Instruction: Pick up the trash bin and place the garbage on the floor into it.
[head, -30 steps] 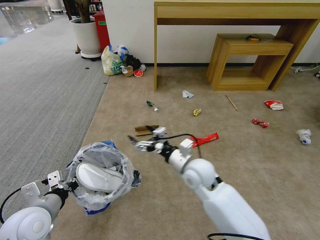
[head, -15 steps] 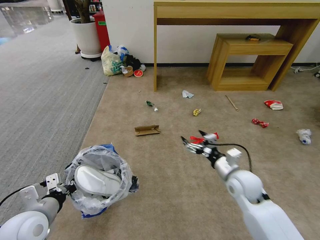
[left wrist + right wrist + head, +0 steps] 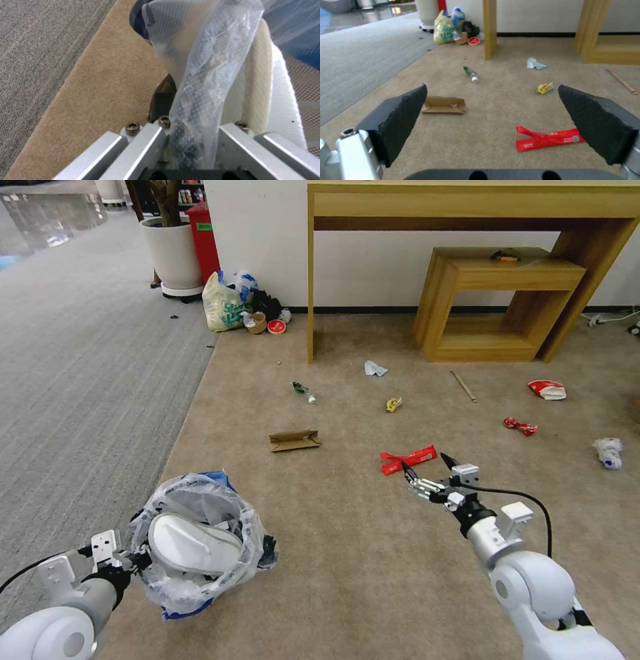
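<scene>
My left gripper (image 3: 135, 561) is shut on the near rim of the trash bin (image 3: 200, 493), held just above the floor (image 3: 347, 580) at the lower left. A white slipper (image 3: 193, 543) lies inside it. In the left wrist view the gripper (image 3: 186, 117) clamps the bag-covered rim beside the slipper (image 3: 280, 100). My right gripper (image 3: 427, 471) hangs open just short of a long red wrapper (image 3: 408, 459), which also lies ahead of the open gripper (image 3: 500, 117) as the wrapper (image 3: 550, 138). Other garbage: brown cardboard (image 3: 294, 439), wooden stick (image 3: 463, 386), crumpled cup (image 3: 548, 389), red wrapper (image 3: 521, 426), tissue (image 3: 608, 452).
A wooden desk (image 3: 467, 207) with a low shelf unit (image 3: 497, 307) stands at the back wall. A yellowish printed bag (image 3: 223, 303) and a white planter (image 3: 173, 253) sit at back left. Grey ribbed carpet (image 3: 80, 367) lies left. A cable (image 3: 610, 319) runs at far right.
My right arm has swung from beside the bin and cardboard over to the right, ending near the long red wrapper, still open. The bin in my left gripper has barely moved.
</scene>
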{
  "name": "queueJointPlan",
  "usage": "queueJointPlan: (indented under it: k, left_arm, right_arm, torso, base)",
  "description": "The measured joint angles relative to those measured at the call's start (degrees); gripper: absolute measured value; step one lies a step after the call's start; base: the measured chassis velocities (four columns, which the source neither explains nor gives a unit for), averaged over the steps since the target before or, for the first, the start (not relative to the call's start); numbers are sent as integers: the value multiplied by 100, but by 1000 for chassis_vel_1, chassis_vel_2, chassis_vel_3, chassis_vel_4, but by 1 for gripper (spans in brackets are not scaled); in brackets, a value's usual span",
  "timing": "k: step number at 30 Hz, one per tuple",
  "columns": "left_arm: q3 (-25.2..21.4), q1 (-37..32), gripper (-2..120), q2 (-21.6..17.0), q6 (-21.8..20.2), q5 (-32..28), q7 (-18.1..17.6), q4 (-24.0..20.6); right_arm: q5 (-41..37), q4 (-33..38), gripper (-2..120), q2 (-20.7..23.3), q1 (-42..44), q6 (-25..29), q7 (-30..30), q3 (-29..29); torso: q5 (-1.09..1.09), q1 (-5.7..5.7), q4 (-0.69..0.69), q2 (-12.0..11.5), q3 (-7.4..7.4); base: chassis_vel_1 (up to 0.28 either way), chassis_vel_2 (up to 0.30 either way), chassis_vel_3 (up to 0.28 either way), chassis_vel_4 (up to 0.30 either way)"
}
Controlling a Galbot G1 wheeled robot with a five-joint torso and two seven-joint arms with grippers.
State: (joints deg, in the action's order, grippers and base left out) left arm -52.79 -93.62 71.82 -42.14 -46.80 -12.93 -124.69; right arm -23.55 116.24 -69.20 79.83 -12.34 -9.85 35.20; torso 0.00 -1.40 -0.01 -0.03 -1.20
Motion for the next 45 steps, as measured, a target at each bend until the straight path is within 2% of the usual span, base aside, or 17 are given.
queueJointPlan:
  k: [16, 45]
  left_arm:
    - [40, 62, 0, -41, 0, 91, 179, 8]
    - [7, -12, 0, 66, 0, 122, 302, -63]
  right_arm:
    - [151, 37, 100, -255, 162, 97, -15, 192]
    - [121, -87, 100, -245, 10, 73, 80, -3]
  torso:
    - [-1, 1, 0, 0, 0]
    - [-1, -1, -1, 0, -1]
  base:
    - [-20, 16, 15, -14]
    - [-117, 117, 116, -116]
